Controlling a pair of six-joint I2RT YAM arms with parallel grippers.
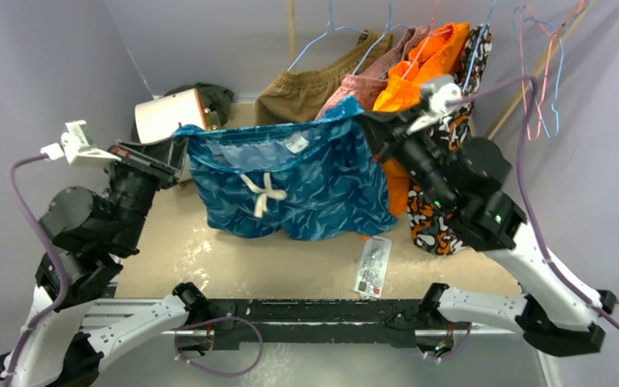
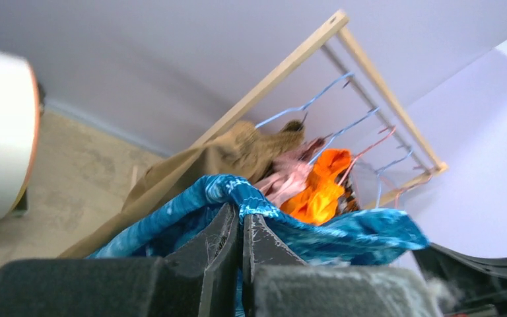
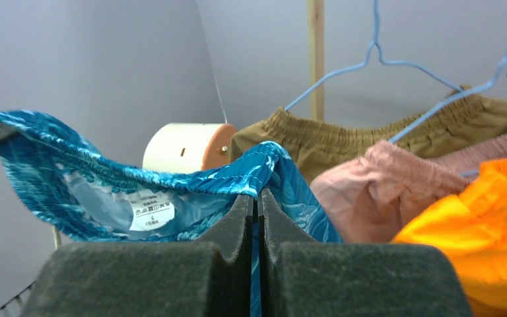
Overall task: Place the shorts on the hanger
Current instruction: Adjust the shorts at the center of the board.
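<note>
Top external view: at left centre, the left jaws are pinched almost shut on one end of the waistband of the shorts (image 1: 306, 189), just below a white roll (image 1: 168, 115). The shorts hang spread across the centre of the frame, drawstring bow facing the camera, though I cannot tell how far the hems are from the table (image 1: 234, 258). Right of centre, the right jaws are clamped shut on the other waistband end, close to the hung brown shorts (image 1: 306, 93) and orange shorts (image 1: 419, 76) along the top. The hanger (image 1: 542, 121), pink-red and bare, hangs near the upper right edge. The step looks like carrying the stretched shorts to it. Doing that well likely means firm pinches on both ends, a taut and level waistband, and a path clear of the hung garments so nothing snags.
</note>
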